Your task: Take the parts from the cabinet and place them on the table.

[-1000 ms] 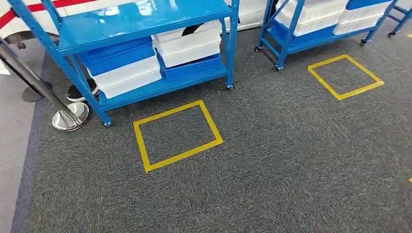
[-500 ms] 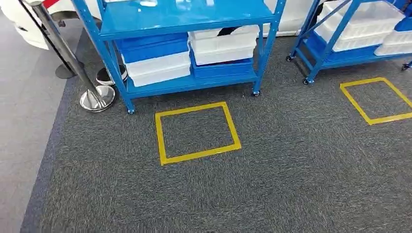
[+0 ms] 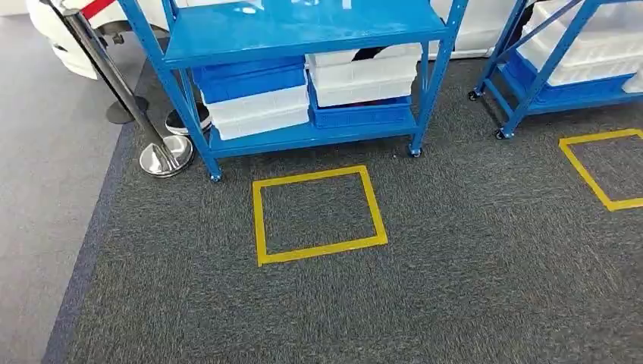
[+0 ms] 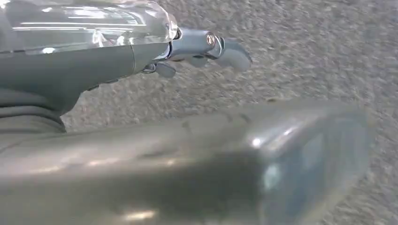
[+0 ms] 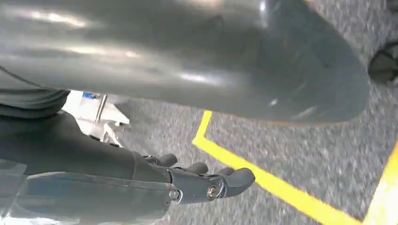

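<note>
Grey fingers of the left hand [image 4: 197, 51] hang over carpet in the left wrist view, loosely extended and gripping nothing. The right hand [image 5: 197, 180] in the right wrist view is likewise empty, its fingers slightly curled but apart, with a strip of yellow tape on the floor just beyond them.

Change: across the 3 head frames the whole scene has shifted, which indicates camera motion, not motion of the objects. The blue cabinet [image 3: 303, 34] now sits squarer and more centred in the upper half of the frame. The yellow floor square [image 3: 318, 214] now lies at frame centre, directly in front of the cabinet. Judgement: the robot is turning and stepping to align with this marked standing position; no part has been taken yet.

Task items: stacked white bins [image 3: 364, 76] and blue bins [image 3: 250, 76] rest on the lower shelf [image 3: 303, 136]. Their contents cannot be seen.

Edges and room: the cabinet posts and castors border the far side of the square. A chrome stanchion base [image 3: 165, 155] stands just beside the left post. A second blue rack [image 3: 561, 68] stands at upper right, well apart. Open carpet [image 3: 455, 288] fills the lower frame.
</note>
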{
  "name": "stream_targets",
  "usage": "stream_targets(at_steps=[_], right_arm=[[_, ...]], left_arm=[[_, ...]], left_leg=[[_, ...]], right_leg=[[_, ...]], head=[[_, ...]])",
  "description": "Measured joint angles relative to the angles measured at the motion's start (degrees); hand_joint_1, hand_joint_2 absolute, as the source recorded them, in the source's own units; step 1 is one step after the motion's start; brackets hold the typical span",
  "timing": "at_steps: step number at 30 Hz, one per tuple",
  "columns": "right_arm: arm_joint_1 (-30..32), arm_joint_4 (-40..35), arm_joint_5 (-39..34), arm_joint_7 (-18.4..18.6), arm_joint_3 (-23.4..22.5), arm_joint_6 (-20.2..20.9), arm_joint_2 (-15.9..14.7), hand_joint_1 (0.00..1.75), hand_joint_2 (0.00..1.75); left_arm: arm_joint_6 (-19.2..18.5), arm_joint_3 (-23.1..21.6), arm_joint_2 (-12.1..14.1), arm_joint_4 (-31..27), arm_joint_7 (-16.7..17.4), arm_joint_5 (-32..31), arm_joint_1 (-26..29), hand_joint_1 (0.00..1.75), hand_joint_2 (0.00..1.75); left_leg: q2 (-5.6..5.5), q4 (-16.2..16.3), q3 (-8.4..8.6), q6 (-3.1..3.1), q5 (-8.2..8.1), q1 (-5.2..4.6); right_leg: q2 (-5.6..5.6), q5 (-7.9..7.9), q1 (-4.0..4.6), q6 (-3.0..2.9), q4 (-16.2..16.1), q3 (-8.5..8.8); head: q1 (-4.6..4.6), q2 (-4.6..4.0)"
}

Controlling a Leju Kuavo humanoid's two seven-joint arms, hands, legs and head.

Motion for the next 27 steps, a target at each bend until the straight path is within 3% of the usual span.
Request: stream_targets(at_steps=[1, 2, 3, 5, 6, 7, 8, 10, 12, 13, 14, 16, 17, 18, 20, 21, 22, 23, 24, 25, 27], right_arm=[[0.0, 0.0, 0.0, 0.0, -0.1, 0.0, 0.0, 0.0, 0.0], [0.0, 0.0, 0.0, 0.0, -0.2, 0.0, 0.0, 0.0, 0.0], [0.0, 0.0, 0.0, 0.0, -0.2, 0.0, 0.0, 0.0, 0.0], [0.0, 0.0, 0.0, 0.0, -0.2, 0.0, 0.0, 0.0, 0.0], [0.2, 0.0, 0.0, 0.0, -0.2, 0.0, 0.0, 0.0, 0.0], [0.5, 0.3, 0.0, 0.1, -0.2, 0.1, 0.4, 0.0, 0.0], [0.2, 0.2, -0.1, 0.1, -0.3, 0.0, 0.1, 0.0, 0.0], [-0.1, 0.2, -0.1, 0.2, -0.3, 0.0, 0.2, 0.0, 0.0], [-0.2, 0.2, -0.3, 0.3, -0.4, 0.0, 0.2, 0.0, 0.0], [-0.2, 0.2, -0.3, 0.3, -0.5, 0.0, 0.1, 0.0, 0.0], [-0.2, 0.2, -0.1, 0.3, -0.6, 0.2, 0.2, 0.0, 0.0], [-0.5, 0.2, 1.2, 0.3, -0.6, 0.2, 0.1, 0.0, 0.0], [-0.4, 0.2, 1.7, 0.3, -0.6, 0.0, 0.0, 0.0, 0.0], [-0.3, 0.2, 1.9, 0.2, -0.6, 0.0, 0.0, 0.0, 0.0], [0.1, 0.2, 2.4, 0.2, -0.5, 0.0, -0.1, 0.0, 0.0], [0.4, 0.2, 2.5, 0.2, -0.5, 0.1, -0.2, 0.0, 0.0], [1.1, 0.3, 2.6, 0.2, -0.3, 0.2, -0.1, 0.0, 0.0], [0.9, 0.4, 2.6, 0.1, -0.2, 0.3, -0.1, 0.0, 0.0], [0.5, 0.4, 2.6, 0.0, -0.2, 0.3, -0.1, 0.0, 0.0], [0.4, 0.3, 2.6, 0.0, -0.1, 0.3, -0.1, 0.0, 0.0], [0.2, 0.3, 2.3, 0.0, -0.1, 0.1, 0.0, 0.0, 0.0]], left_arm=[[0.0, 0.0, 0.0, 0.0, 0.0, 0.0, 0.1, 0.0, 0.0], [0.0, 0.0, 0.0, 0.0, 0.0, 0.0, 0.2, 0.0, 0.0], [0.0, 0.0, 0.0, 0.0, 0.0, 0.0, 0.3, 0.0, 0.0], [0.0, 0.0, 0.0, 0.0, 0.0, 0.0, 0.4, 0.0, 0.0], [0.0, 0.0, 0.0, 0.0, 0.0, 0.0, 0.5, 0.0, 0.0], [0.0, 0.0, 0.4, 0.2, 0.1, 0.0, 0.7, 0.0, 0.0], [0.0, 0.0, 0.2, 0.2, 0.0, -0.1, 0.6, 0.0, 0.0], [0.0, 0.0, 0.1, 0.2, 0.1, -0.1, 0.3, 0.0, 0.0], [-0.1, 0.0, 0.0, 0.2, 0.1, -0.1, 0.4, 0.0, 0.0], [-0.1, 0.0, -0.1, 0.2, 0.1, -0.2, 0.4, 0.0, 0.0], [-0.2, 0.0, -0.1, 0.2, 0.2, -0.2, 0.3, 0.0, 0.0], [-0.2, 0.0, -0.1, 0.2, 0.2, -0.2, 0.2, 0.0, 0.0], [-0.2, 0.0, -0.1, 0.2, 0.2, -0.2, 0.2, 0.0, 0.0], [-0.2, 0.0, -0.3, 0.2, 0.2, -0.2, 0.3, 0.0, 0.0], [-0.2, 0.0, -0.4, 0.2, 0.2, -0.1, 0.4, 0.0, 0.0], [-0.2, 0.0, -0.5, 0.2, 0.2, -0.1, 0.4, 0.0, 0.0], [-0.2, 0.0, -0.4, 0.2, 0.2, -0.1, 0.5, 0.0, 0.0], [-0.2, 0.0, -0.5, 0.2, 0.2, -0.1, 0.4, 0.0, 0.0], [-0.2, 0.0, -0.5, 0.2, 0.2, -0.1, 0.3, 0.0, 0.0], [-0.2, -0.1, -0.5, 0.2, 0.2, -0.1, 0.3, 0.0, 0.0], [-0.3, -0.1, -0.4, 0.2, 0.1, -0.2, 0.2, 0.0, 0.0]], left_leg=[[0.04, 4.1, -2.94, -0.07, -0.75, 0.05], [0.05, 6.3, -5.23, 0.04, -0.06, 0.05], [0.05, 5.3, -5.82, 0.22, 2.09, 0.03], [0.04, -3.0, -4.06, 1.3, 9.55, -0.28], [0.19, -8.2, -2.91, 2.38, 13.14, -0.66], [0.63, -8.2, -2.64, 3.29, 12.24, -1.18], [0.67, -9.8, -1.88, 3.75, 12.11, -1.58], [0.62, -11.8, -0.78, 4.16, 10.72, -1.9], [0.1, -14.0, 2.17, 4.2, 10.48, -1.02], [0.09, -14.6, 3.35, 4.55, 10.15, -0.97], [0.07, -14.9, 4.09, 4.77, 9.78, -0.91], [-0.56, -14.9, 5.16, 4.47, 8.69, -0.89], [-0.96, -14.9, 5.88, 4.32, 8.13, -0.87], [-1.44, -14.9, 6.74, 4.09, 7.49, -0.69], [-2.79, -14.8, 8.77, 3.3, 6.02, -0.13], [-3.3, -14.6, 9.62, 2.95, 5.15, 0.09], [-3.68, -14.2, 9.75, 2.48, 4.33, 0.06], [-4.32, -13.8, 9.69, 2.09, 3.71, 0.03], [-4.33, -13.9, 9.7, 1.68, 3.12, 0.03], [-4.36, -13.9, 10.51, 1.31, 3.22, 0.07], [-3.76, -12.6, 10.08, 1.05, 3.48, 0.15]], right_leg=[[0.0, -0.48, 0.07, -0.03, 0.0, 0.45], [0.04, -1.05, 0.13, -0.03, 0.0, 1.13], [0.1, -1.63, 0.22, 0.0, 0.0, 1.94], [0.1, -2.96, 0.54, 0.01, -0.1, 3.98], [0.02, -3.66, 0.59, 0.03, -0.3, 4.73], [-0.19, -4.12, 0.47, 0.3, -0.5, 4.93], [0.07, -4.24, 0.23, 0.83, -0.7, 4.94], [-0.4, -3.76, 0.02, 1.53, -0.6, 5.57], [-0.47, -3.06, -0.04, 2.22, 1.4, 5.7], [-0.14, -3.01, 0.16, 2.19, 4.0, 4.57], [0.15, -4.01, 0.1, 2.42, 7.9, 1.84], [0.22, -7.74, -0.26, 2.89, 14.1, -3.63], [0.21, -8.79, -0.41, 3.21, 15.4, -5.49], [0.21, -8.37, -0.53, 3.48, 14.8, -6.47], [0.43, -3.56, -0.87, 4.15, 8.3, -5.79], [1.18, 0.61, -1.2, 4.54, 3.9, -5.16], [2.77, 5.61, -1.6, 4.94, 1.7, -5.31], [2.56, 3.01, -0.98, 3.83, 1.8, -5.43], [2.4, 3.6, -0.94, 3.0, 2.1, -5.31], [2.0, 3.22, -0.82, 2.43, 1.9, -5.14], [1.18, 2.59, -0.94, 1.47, 1.5, -3.67]], head=[[0.0, 0.0], [0.0, 0.0], [0.02, 0.0], [0.02, 0.0], [0.02, 0.0], [0.26, 0.0], [0.0, 0.0], [-0.02, 0.0], [-0.02, 0.0], [-0.02, 0.0], [-0.02, 0.0], [0.0, 0.0], [-0.02, 0.0], [-0.02, 0.0], [0.0, 0.0], [-0.02, 0.0], [0.02, 0.0], [0.0, 0.0], [-0.11, 0.0], [-0.09, 0.0], [-0.11, 0.0]])
